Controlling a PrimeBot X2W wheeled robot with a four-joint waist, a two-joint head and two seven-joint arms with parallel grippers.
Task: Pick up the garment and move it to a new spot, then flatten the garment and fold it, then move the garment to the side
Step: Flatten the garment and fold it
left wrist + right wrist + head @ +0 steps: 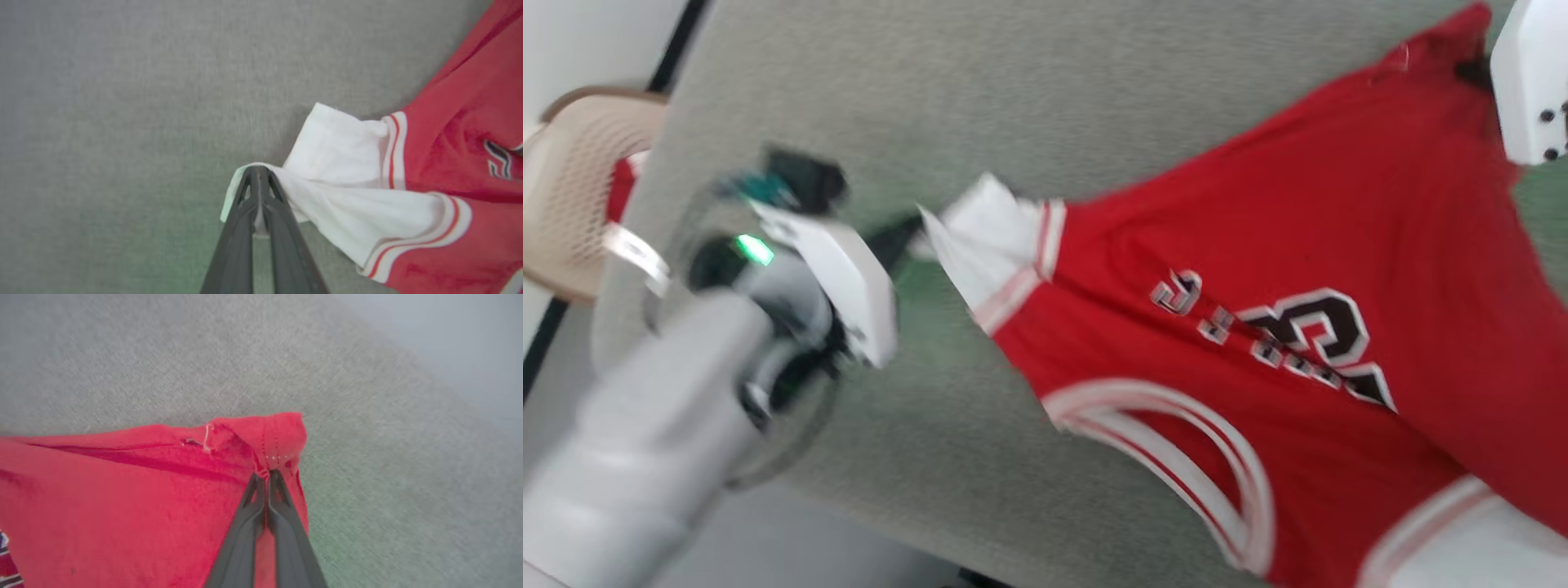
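"How much of the garment was cut off?"
"Its right and near parts ran past the head view's edges. The number print was partly hidden by a fold."
"And the left gripper?"
"Blurred, its fingertips lost against the sleeve. The chair at the left was cropped too."

The counter has a soft grey cover that looks a bit fuzzy, with a faint green glow on it in places. Its edge runs slanted down the left side of the head view. Past that edge, at the far left, there is a light brown plastic seat or basket full of little holes, with something red in it, too blurry to name, and a thin black stripe runs close by over the pale floor.
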